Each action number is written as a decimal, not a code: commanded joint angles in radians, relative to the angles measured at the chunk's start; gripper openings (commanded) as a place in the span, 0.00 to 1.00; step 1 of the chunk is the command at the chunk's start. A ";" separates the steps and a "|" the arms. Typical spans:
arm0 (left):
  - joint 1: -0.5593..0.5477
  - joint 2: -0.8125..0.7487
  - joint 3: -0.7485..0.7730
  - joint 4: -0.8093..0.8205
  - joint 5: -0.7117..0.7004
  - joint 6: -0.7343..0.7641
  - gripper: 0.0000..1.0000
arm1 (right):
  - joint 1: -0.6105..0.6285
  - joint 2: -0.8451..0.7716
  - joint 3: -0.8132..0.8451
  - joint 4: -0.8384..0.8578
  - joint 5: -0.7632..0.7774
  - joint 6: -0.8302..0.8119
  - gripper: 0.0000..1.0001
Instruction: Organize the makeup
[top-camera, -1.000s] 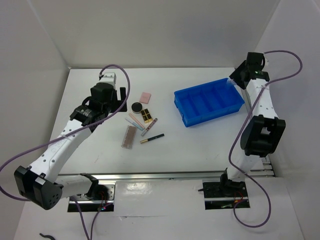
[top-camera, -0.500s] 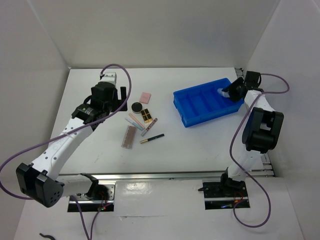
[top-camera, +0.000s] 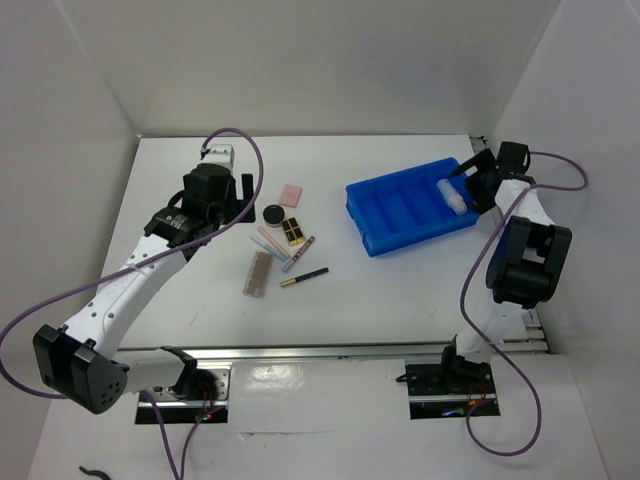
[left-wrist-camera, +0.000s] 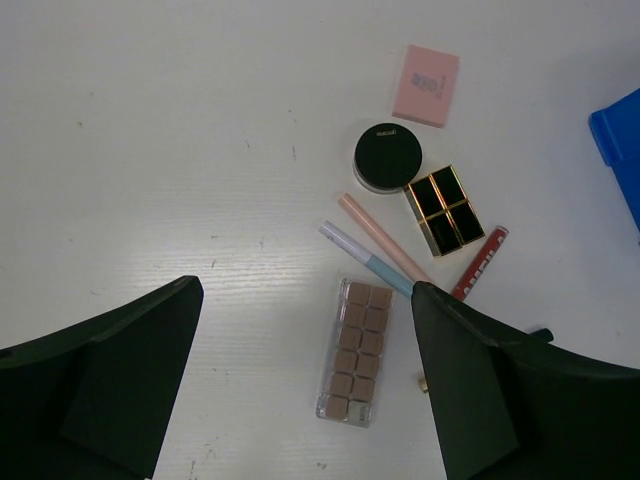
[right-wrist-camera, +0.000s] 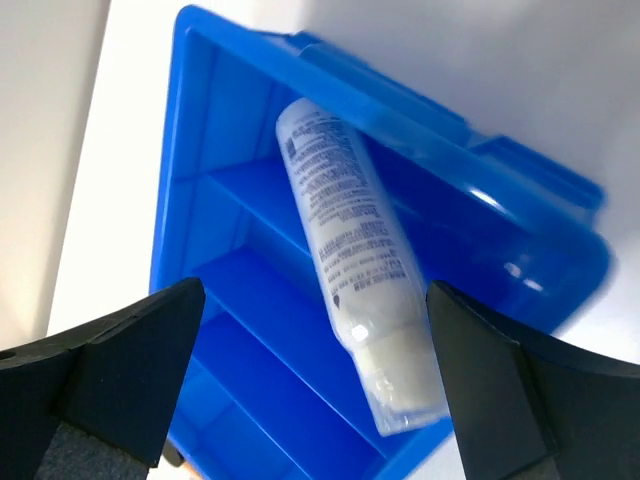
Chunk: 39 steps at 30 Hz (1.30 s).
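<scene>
Right arm is down at the far end of the blue tray (top-camera: 415, 232) now. A second ago it was parked high above that corner, and half a second ago it was dipped in with the white tube (top-camera: 450, 195). Now the tube is out of its grasp, and the right gripper (top-camera: 476, 178) has backed off toward the tray's right edge, jaws spread wide. On the right wrist camera both fingers (right-wrist-camera: 110, 370) stand open, with the tube still in view between them.

The tube lies slantwise in the end compartment, cap end lower in that view. I can't tell if it sits flat on the floor or leans on a wall. Either way, I call that one item filed.

The left arm has hardly budged through all this. The left gripper (left-wrist-camera: 305, 300) hovers released above the cluster on the table (top-camera: 400, 300), gripping nothing.

Under it, untouched:
- the pink square pad (left-wrist-camera: 426, 85)
- the round black compact (left-wrist-camera: 387, 157), just beside it
- the black-and-gold palette (left-wrist-camera: 446, 209), touching or nearly touching the compact
- the brownish-pink palette (left-wrist-camera: 356, 351)
- two pale pencils (left-wrist-camera: 380, 238) lying side by side
- a red stick (left-wrist-camera: 480, 263)
- a black-and-gold pencil (top-camera: 305, 277), nearer the arms

So it's one in and the rest still well apart from the tray. My guess is the left side picks next, since it's already poised over the pile.
</scene>
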 joint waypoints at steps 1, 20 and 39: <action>-0.003 0.003 0.026 0.022 0.020 0.005 1.00 | 0.010 -0.095 0.070 -0.116 0.142 -0.008 1.00; -0.003 -0.006 0.026 0.022 0.030 0.005 1.00 | 0.166 -0.122 0.127 -0.302 0.449 -0.215 0.33; -0.003 0.003 0.026 0.031 0.020 0.005 1.00 | 0.176 -0.105 0.038 -0.252 0.451 -0.177 0.34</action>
